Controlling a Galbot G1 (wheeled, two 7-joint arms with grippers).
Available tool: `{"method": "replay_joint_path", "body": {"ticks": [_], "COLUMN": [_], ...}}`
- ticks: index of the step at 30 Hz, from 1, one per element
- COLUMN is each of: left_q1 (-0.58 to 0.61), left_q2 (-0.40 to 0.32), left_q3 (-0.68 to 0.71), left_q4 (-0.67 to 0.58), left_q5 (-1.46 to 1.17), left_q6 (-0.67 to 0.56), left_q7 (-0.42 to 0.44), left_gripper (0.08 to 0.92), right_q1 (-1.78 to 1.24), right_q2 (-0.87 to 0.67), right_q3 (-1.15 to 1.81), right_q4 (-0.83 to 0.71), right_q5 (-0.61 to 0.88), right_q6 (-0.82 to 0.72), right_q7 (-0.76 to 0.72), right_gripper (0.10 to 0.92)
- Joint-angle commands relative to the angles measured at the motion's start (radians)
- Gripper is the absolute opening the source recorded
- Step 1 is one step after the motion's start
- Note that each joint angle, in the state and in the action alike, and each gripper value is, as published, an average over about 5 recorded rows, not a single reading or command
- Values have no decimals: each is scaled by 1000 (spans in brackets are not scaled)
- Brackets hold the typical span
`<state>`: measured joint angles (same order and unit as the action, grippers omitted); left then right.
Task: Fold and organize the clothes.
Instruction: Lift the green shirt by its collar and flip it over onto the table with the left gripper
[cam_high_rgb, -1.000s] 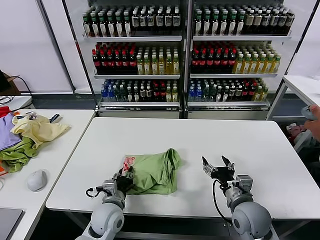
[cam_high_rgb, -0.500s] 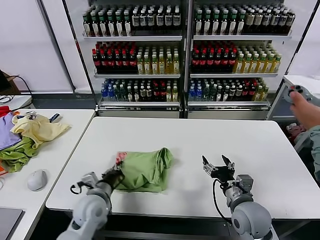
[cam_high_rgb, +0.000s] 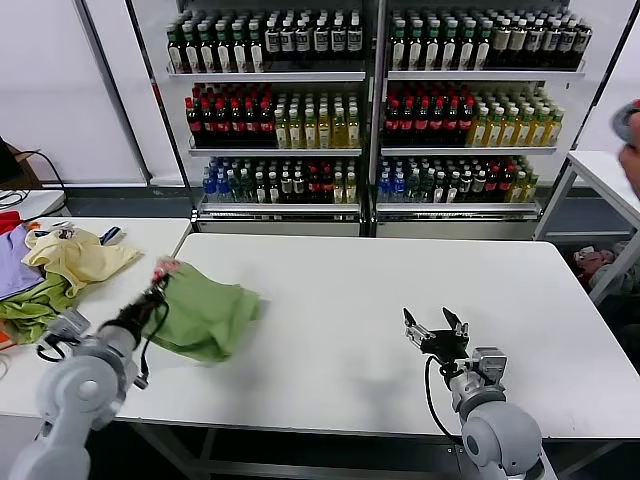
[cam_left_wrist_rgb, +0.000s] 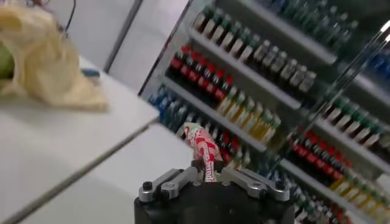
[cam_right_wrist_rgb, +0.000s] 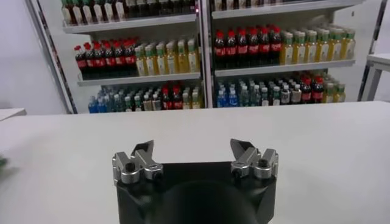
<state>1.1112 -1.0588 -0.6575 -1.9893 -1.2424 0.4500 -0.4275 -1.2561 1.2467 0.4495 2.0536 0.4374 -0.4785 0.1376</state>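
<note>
The light green T-shirt (cam_high_rgb: 205, 315) hangs bunched from my left gripper (cam_high_rgb: 152, 296) above the left end of the main white table (cam_high_rgb: 380, 290). The gripper is shut on the shirt's edge with the pink, red and white print (cam_high_rgb: 166, 267). In the left wrist view the printed fabric (cam_left_wrist_rgb: 203, 149) sticks out between the closed fingers of my left gripper (cam_left_wrist_rgb: 206, 170). My right gripper (cam_high_rgb: 434, 328) is open and empty, low over the table's front right part. In the right wrist view it (cam_right_wrist_rgb: 192, 152) is open with nothing between the fingers.
A side table (cam_high_rgb: 110, 300) at the left holds a pale yellow garment (cam_high_rgb: 75, 257), darker green and purple cloths (cam_high_rgb: 28, 300) and small items. Shelves of bottles (cam_high_rgb: 370, 110) stand behind. A person's hand (cam_high_rgb: 630, 150) shows at the far right edge.
My left gripper has lifted the green T-shirt off the table's middle and carried it left and up toward the side table. The right arm has not moved.
</note>
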Motion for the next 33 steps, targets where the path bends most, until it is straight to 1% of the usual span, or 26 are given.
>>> {"method": "replay_joint_path", "body": {"ticks": [1,3,6,9,13,17,19,21,25,30,33], "left_q1": [-49,-84,-137,-175,-215,-272,-302,-323,-318,-285,-251], "left_q2": [-46,-133,-251,-349,-460,-548,-575,-587,-581,-563,-552], "left_q3": [206,342,507,633,731,776,790,800,803,787,763], "left_q4": [-113,-64,32,155,289,397,439,463,444,373,293], "left_q5": [94,201,389,545,655,697,711,731,743,702,662], "left_q6": [5,4,-5,-19,-23,-33,-44,-65,-104,-146,-146], "left_q7": [-7,-10,-7,-1,-11,-21,-17,-4,32,64,68], "left_gripper": [122,122,122,122,122,122,122,122,149,282,368], "right_q1": [-11,-19,-34,-50,-68,-81,-83,-82,-79,-59,-35], "right_q2": [0,2,3,-5,-23,-39,-43,-44,-41,-32,-22], "right_q3": [9,17,32,52,86,108,113,115,116,101,61], "right_q4": [16,27,44,61,83,97,101,102,101,86,67], "right_q5": [-1,-2,-2,0,15,28,30,30,29,24,17], "right_q6": [2,3,3,6,8,9,10,9,9,8,17], "right_q7": [0,1,1,0,-1,-2,-2,-2,0,7,23], "right_gripper": [823,823,823,823,823,823,823,823,823,823,823]}}
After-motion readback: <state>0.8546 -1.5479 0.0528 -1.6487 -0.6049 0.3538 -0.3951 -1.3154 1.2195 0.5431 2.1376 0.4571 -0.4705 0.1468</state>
